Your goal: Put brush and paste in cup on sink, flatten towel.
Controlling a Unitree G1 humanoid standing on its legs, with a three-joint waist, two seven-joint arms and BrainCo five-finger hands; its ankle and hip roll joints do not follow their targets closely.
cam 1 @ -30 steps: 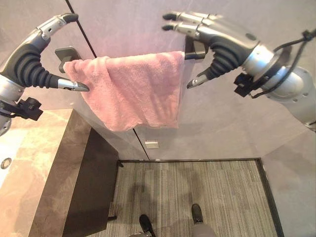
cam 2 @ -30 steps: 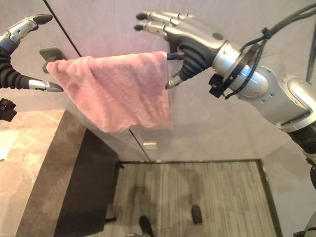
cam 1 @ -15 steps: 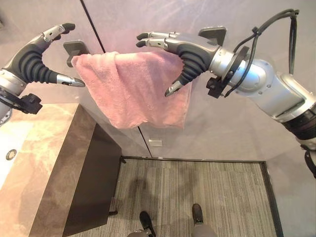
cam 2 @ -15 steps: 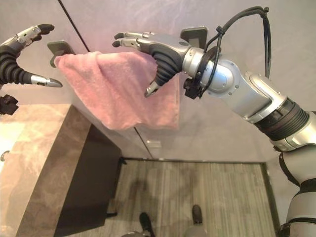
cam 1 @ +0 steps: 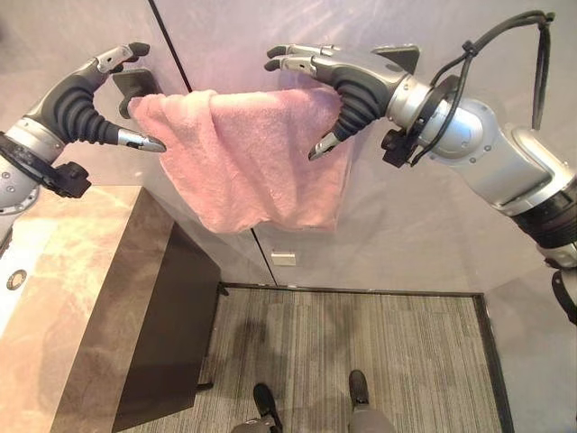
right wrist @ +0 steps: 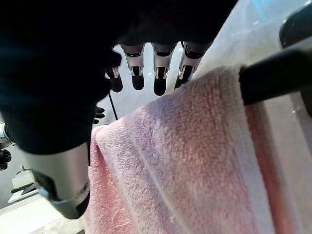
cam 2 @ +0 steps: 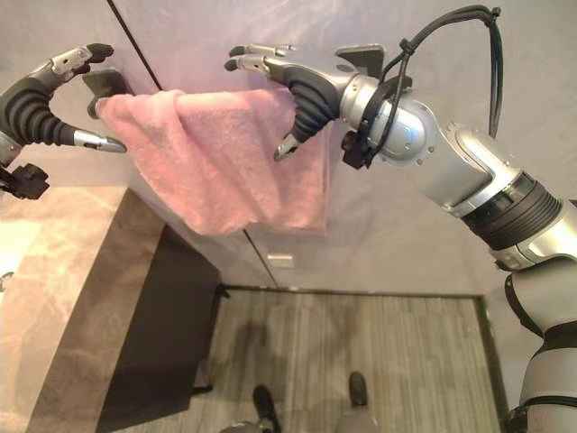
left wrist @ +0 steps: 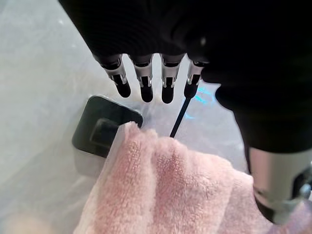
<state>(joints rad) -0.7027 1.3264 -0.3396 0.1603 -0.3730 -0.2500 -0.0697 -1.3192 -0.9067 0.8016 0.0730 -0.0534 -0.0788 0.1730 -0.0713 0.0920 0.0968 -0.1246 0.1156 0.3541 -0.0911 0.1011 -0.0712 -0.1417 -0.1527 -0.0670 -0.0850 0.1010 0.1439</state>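
A pink towel (cam 1: 252, 158) hangs bunched over a dark rail (right wrist: 278, 73) on the grey wall, its lower edge slanting and a fold ridge near its middle. My left hand (cam 1: 81, 104) is open at the towel's left end, fingers (left wrist: 146, 83) above the rail's left bracket (left wrist: 100, 131) and thumb in front of the cloth. My right hand (cam 1: 356, 81) is open over the towel's right part, fingers stretched above the rail and thumb hanging in front of the cloth, apart from it. The rail's right bracket (cam 1: 397, 56) sits just behind that wrist.
A marble counter (cam 1: 63, 298) with a dark side panel stands at lower left, with a sink drain (cam 1: 15, 280) near its edge. A grey striped mat (cam 1: 361, 343) covers the floor below. A small white plate (cam 1: 283, 259) is low on the wall.
The right hand came from the rail's right end in over the towel, then eased back a little to the right. The left hand moved closer to the towel's left end.
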